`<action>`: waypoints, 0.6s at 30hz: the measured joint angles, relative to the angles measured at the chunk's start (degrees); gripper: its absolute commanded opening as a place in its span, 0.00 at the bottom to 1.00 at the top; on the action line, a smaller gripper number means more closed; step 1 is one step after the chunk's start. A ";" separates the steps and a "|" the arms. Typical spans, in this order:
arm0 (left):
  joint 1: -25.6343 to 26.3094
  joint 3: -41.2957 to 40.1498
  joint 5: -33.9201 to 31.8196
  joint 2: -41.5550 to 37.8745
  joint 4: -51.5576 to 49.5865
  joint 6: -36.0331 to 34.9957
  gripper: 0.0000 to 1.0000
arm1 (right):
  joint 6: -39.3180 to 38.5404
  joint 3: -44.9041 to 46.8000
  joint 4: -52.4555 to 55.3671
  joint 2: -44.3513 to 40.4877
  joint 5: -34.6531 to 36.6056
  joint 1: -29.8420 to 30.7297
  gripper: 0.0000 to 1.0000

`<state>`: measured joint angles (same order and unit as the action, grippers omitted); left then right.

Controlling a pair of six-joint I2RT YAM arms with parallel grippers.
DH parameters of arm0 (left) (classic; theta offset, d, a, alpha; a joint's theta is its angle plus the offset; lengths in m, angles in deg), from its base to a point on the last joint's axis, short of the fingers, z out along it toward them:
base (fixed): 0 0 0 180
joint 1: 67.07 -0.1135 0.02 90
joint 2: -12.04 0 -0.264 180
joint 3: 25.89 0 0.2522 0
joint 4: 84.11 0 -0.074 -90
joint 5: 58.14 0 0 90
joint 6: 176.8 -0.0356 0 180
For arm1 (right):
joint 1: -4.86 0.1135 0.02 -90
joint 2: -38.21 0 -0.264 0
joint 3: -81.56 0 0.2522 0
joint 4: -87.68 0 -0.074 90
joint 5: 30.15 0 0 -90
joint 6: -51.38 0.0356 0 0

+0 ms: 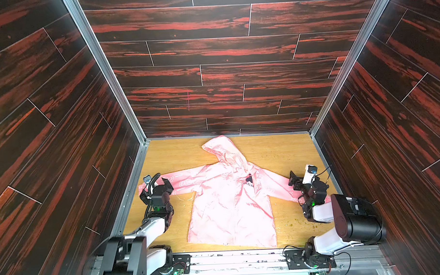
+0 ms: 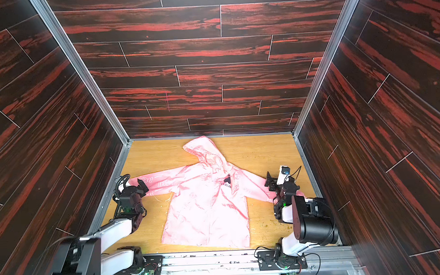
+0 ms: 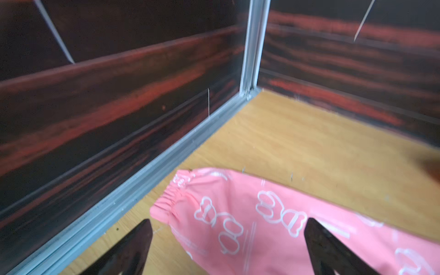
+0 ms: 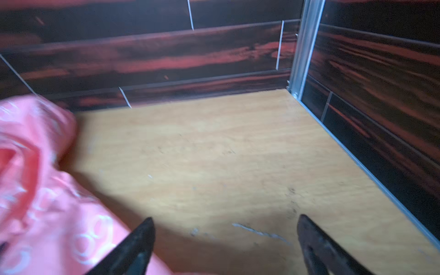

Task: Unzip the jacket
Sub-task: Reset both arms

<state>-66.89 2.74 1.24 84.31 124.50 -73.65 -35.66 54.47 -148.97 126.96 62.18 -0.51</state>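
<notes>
Left jaws: stand spread wide, pinch nothing. Hover over the end of the sleeve (image 3: 238,226) on the robot's left, with the gathered cuff (image 3: 170,202) lying between the two fingertips (image 3: 140,240) in the wrist view, close to the side wall (image 3: 95,119).

Jacket (image 1: 229,208): lies flat and front up on the wooden counter (image 1: 179,154), about midway between the left arm (image 1: 154,226) and the right arm (image 1: 322,212), both sleeves stretched outward. Front panels meet down the middle. Hood (image 1: 222,149) points toward the back wall (image 1: 224,75), leaning left. Dark bear logo (image 1: 249,179) with lettering sits on the chest, right of centre in both top views.

Right jaws: stand spread wide, pinch nothing. Hang above bare counter, with the pink fabric of the other sleeve (image 4: 52,214) just beside one fingertip. That sleeve's end is partly hidden under the arm in both top views.
</notes>
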 measured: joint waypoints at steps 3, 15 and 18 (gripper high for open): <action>-0.24 1.01 2.71 11.13 8.81 -2.01 0.97 | 0.42 0.00 -1.31 0.02 0.26 0.11 0.99; -0.57 7.37 7.32 17.62 10.38 -4.61 1.00 | 1.44 -3.06 2.10 0.02 4.57 0.87 0.99; -0.57 7.43 7.74 17.57 9.55 -4.76 1.00 | 1.49 -3.26 2.89 0.02 4.92 0.94 0.99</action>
<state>-67.46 10.18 8.98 101.88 134.05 -78.41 -34.17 51.22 -146.09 126.98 67.09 0.43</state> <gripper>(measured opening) 0.999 0.988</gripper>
